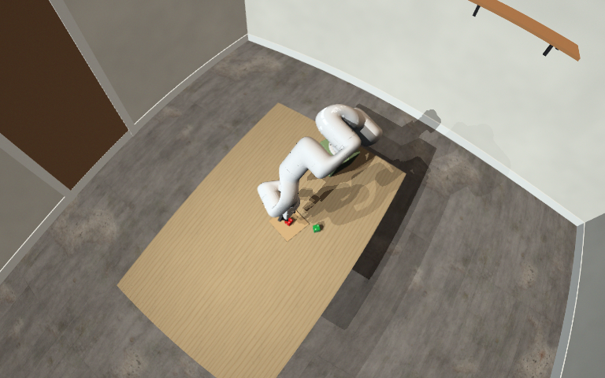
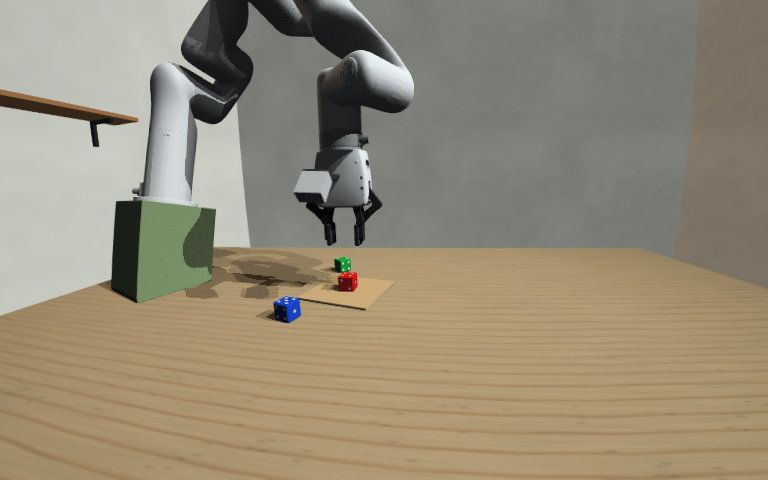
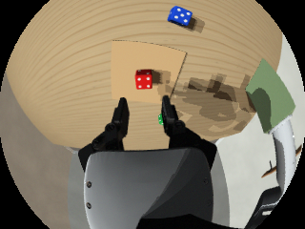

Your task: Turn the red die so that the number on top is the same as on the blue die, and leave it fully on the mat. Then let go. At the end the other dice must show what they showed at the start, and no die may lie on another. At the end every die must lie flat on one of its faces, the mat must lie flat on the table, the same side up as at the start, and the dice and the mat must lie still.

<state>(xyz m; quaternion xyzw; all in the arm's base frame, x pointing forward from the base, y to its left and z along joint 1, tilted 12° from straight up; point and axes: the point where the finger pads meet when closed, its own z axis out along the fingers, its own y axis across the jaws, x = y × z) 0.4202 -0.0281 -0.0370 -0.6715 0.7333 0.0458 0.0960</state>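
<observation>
The red die (image 2: pixel 347 281) lies flat on the tan mat (image 2: pixel 347 292), well inside its edges; it also shows in the wrist view (image 3: pixel 144 79) and in the overhead view (image 1: pixel 289 220). The blue die (image 2: pixel 287 309) lies on the table in front of the mat, several white pips on top, and shows in the wrist view (image 3: pixel 181 15). The green die (image 2: pixel 342 264) lies on the table behind the mat. My gripper (image 2: pixel 343 233) hangs well above the red die, fingers apart and empty; it also shows in the wrist view (image 3: pixel 144 114).
The green base block (image 2: pixel 161 249) of the arm stands at the back left of the table. A wooden shelf (image 2: pixel 62 110) is on the wall behind it.
</observation>
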